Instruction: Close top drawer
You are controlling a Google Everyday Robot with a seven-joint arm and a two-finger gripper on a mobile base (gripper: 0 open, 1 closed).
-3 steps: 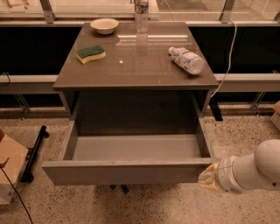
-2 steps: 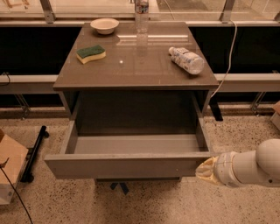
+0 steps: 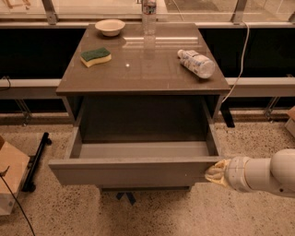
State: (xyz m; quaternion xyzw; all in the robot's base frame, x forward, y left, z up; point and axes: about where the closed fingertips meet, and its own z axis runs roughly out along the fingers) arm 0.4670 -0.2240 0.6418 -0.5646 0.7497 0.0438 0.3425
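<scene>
The top drawer (image 3: pixel 129 171) stands open, its wide flat front well forward of the front edge of the surface (image 3: pixel 143 76), with the smooth grey floor of its interior showing behind the front. Against the earlier views, the front sits a little further back toward the cabinet, and less of the interior floor shows.

The gripper (image 3: pixel 215 172) has shifted slightly left and back with it. It lies at the right end of the drawer front, touching or just short of the corner; it is closed. The white arm reaches in from the right edge of the view.

On the surface, nothing has moved: a green and yellow sponge (image 3: pixel 96 56) at the left, a pale bowl (image 3: pixel 109 26) at the back, an upright water bottle (image 3: pixel 149 14) beside it, and a plastic bottle (image 3: pixel 197 63) on its side near the right edge.

Speckled floor (image 3: pixel 152 216) lies open in front of the drawer. A cardboard box (image 3: pixel 10 177) sits to the left, apart from the drawer's left corner.
</scene>
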